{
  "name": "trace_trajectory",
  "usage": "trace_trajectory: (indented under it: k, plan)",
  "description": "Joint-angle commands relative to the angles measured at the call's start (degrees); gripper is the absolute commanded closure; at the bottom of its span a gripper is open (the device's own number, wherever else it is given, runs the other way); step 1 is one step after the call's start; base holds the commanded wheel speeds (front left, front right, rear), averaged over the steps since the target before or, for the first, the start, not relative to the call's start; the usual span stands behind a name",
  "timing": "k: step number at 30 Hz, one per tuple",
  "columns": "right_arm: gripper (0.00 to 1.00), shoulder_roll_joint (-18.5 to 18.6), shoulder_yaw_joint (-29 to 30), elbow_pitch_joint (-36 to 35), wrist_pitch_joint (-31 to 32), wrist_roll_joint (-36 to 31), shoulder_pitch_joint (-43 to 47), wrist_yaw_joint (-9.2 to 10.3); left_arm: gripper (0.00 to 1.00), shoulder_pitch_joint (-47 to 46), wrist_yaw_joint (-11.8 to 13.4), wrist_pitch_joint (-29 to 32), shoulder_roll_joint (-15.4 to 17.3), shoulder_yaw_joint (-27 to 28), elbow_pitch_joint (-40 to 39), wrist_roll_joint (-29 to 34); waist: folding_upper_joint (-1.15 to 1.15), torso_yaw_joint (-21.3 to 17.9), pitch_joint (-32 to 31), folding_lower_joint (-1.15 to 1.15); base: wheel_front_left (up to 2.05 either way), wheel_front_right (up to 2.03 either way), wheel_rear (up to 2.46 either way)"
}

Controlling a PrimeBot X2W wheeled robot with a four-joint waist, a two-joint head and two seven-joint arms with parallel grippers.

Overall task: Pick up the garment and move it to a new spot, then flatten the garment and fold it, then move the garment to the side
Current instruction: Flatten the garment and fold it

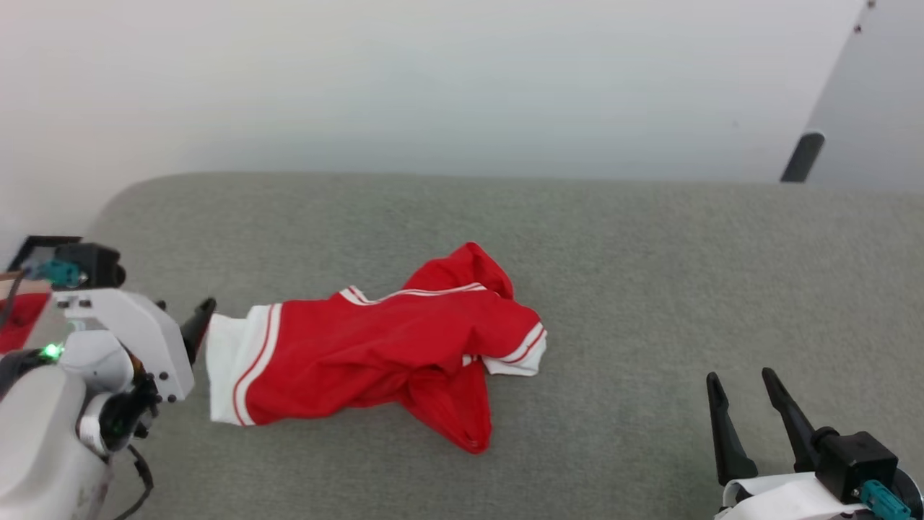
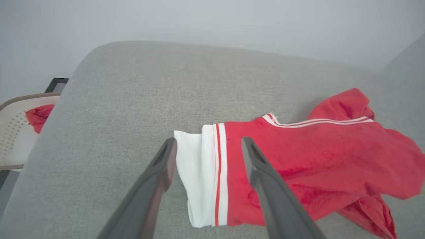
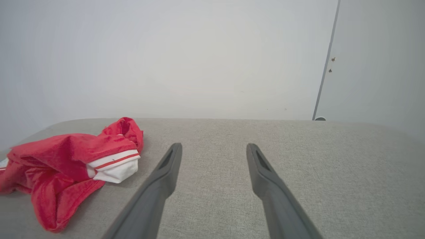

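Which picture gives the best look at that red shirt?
The head view: the whole red jersey T-shirt lies crumpled in full. The left wrist view shows its white sleeve close, cutting off one side; the right wrist view catches one bunched end.

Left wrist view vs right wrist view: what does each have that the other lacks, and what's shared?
Left wrist: cream basket holding a red cloth, beside the grey cushion; left gripper, jaws open at a white sleeve. Right wrist: right gripper, jaws open over bare cushion; vertical wall seam. Shared: the garment, that cushion, pale wall.
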State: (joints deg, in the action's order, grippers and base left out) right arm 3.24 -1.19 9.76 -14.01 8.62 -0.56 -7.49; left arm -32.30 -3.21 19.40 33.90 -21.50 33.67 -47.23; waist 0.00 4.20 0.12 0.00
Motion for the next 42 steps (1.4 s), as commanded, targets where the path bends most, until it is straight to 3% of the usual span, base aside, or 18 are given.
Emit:
trace_trajectory:
  k: [1, 9, 18, 25, 28, 42]
  plan:
    - [0.0, 0.2, -0.3, -0.2, 0.3, 0.3, 0.5, 0.0, 0.0, 1.4, 0.3, -1.5, 0.3, 0.3, -1.0, 0.7, 0.0, 1.9, -1.8, 0.0, 0.0, 0.0, 0.0]
    - [0.0, 0.8, -1.3, -0.6, 1.4, 1.1, 1.5, 0.0, 0.0, 11.4, 2.5, -16.0, 1.1, 1.8, -11.3, 4.0, 0.0, 5.0, -4.0, 0.0, 0.0, 0.0, 0.0]
    - [0.0, 1.5, -2.4, -1.5, 3.4, 2.1, 2.5, 0.0, 0.0, 22.5, 6.6, -30.9, -0.8, 4.4, -18.4, 6.3, 0.0, 8.0, -4.1, 0.0, 0.0, 0.0, 0.0]
    - [0.0, 3.3, -3.1, -2.5, 6.1, 3.3, 1.2, 0.0, 0.0, 27.5, 8.8, -34.2, -3.5, 7.3, -21.3, 7.6, 0.0, 10.4, -2.7, 0.0, 0.0, 0.0, 0.0]
    - [0.0, 4.5, -4.0, -3.0, 8.1, 4.5, 0.6, 0.0, 0.0, 28.8, 8.6, -34.5, -5.2, 8.6, -22.0, 8.5, 0.0, 11.6, -1.9, 0.0, 0.0, 0.0, 0.0]
    - [0.0, 11.1, -7.8, -4.2, 23.8, 9.4, -6.5, 0.0, 0.0, 27.7, 3.7, -34.5, -14.8, 13.8, -23.3, 15.3, 0.0, 18.1, 6.0, 0.0, 0.0, 0.0, 0.0]
